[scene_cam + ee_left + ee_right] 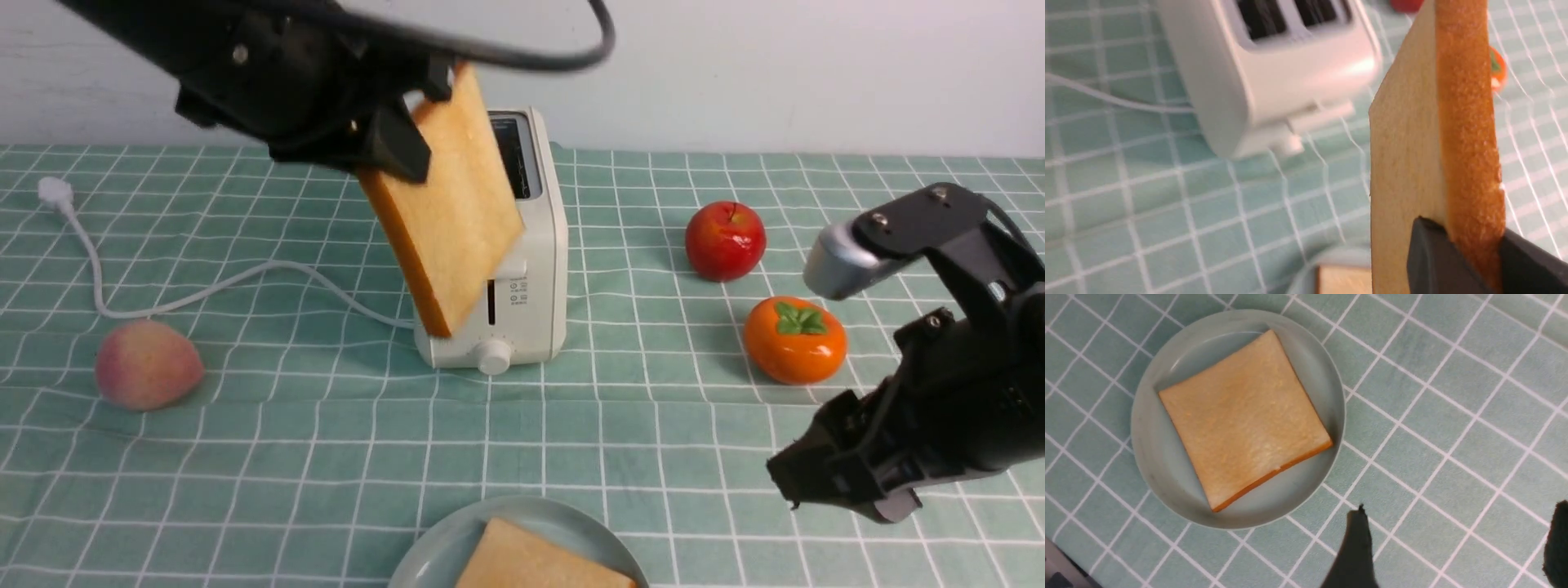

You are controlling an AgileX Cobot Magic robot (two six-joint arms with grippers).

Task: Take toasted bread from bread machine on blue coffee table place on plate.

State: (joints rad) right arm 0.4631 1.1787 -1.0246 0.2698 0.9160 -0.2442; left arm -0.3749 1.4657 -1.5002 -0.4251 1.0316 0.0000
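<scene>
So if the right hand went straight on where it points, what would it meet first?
Probably bare tablecloth beside the plate; the open right hand seems aimed past its rim, though depth is unclear.

In the front view, the left arm [245, 57] is cut off by the top edge at upper left. The left part of the bread machine [539, 269] is hidden behind the held slice [453, 220], whose top is covered by the left gripper [420, 114]; the printed icons [518, 292] are too small to be read. At bottom centre, the plate [424, 555] and the slice on the plate [539, 563] are cropped by the lower edge. In the left wrist view the bread machine is blurred, and a red fruit [1405, 4] and an orange fruit [1498, 75] are mostly concealed. In the right wrist view only the fingertips [1357, 539] of the right gripper [1457, 526] are shown.
</scene>
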